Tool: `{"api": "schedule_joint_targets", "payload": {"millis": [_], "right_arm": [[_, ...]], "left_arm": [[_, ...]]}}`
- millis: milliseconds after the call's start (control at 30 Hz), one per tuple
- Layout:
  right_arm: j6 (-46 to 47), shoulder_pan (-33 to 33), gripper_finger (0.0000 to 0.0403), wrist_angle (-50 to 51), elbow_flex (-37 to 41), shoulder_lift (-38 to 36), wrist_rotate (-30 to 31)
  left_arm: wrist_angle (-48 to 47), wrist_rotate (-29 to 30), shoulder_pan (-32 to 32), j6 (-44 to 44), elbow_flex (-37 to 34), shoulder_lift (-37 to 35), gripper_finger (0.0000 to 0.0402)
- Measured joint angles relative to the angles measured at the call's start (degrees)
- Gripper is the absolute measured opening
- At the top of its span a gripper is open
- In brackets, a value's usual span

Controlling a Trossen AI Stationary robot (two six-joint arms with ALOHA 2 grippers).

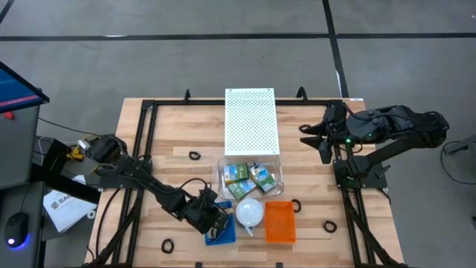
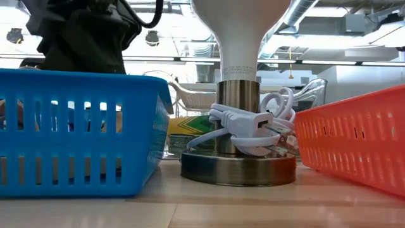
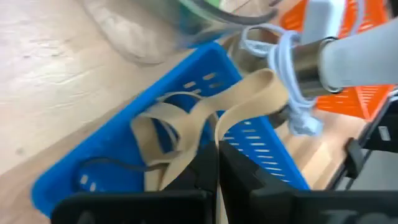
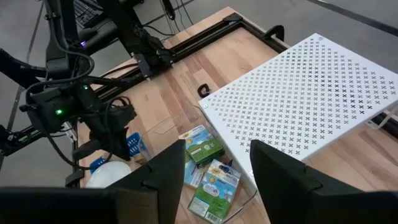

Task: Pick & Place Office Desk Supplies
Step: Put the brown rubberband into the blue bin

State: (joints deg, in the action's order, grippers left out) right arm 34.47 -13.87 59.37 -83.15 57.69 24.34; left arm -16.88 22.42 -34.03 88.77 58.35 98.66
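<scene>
Left hand point(image 1: 216, 221) over blue basket point(image 1: 225, 234) at desk point(image 1: 178, 134) front edge, fingers clamped on tan rubber band point(image 3: 205, 118) (second band in basket). Crayon boxes point(image 1: 249, 179) in clear bin mid-desk. Right hand point(image 1: 318, 138) apart, hovering above open right side.

no legible text, crayon boxes point(image 1: 248, 179) (print unreadable)

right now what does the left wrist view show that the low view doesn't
Only the left wrist view shows the left hand shut on a tan rubber band over the blue basket. Only the low view shows the green-and-yellow crayon box behind the lamp base. Both show the blue basket, the orange basket and the lamp's white cord.
</scene>
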Motion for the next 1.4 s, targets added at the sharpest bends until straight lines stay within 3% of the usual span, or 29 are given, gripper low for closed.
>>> {"api": "schedule_joint_targets", "payload": {"millis": [333, 733, 1133, 1400], "right_arm": [[0.0, 0.0, 0.0177, 0.2, 0.0, 0.0, 1.3], [1.0, 0.0, 0.0177, 1.1, 0.0, 0.0, 1.3], [0.7, 0.0, 0.0177, 2.3, 0.0, 0.0, 1.7], [0.6, 0.0, 0.0177, 3.6, 0.0, 0.0, 1.7]], "left_arm": [[-3.1, -3.3, 0.7, 0.2, 0.0, 1.0, 0.0000], [3.2, -8.8, 1.7, -0.2, -0.1, 5.2, 0.0004], [9.4, -6.1, -1.0, 0.0, 0.0, 4.9, 0.0113], [12.9, -5.3, -1.0, -3.9, 0.0, 2.8, 0.0133]]}}
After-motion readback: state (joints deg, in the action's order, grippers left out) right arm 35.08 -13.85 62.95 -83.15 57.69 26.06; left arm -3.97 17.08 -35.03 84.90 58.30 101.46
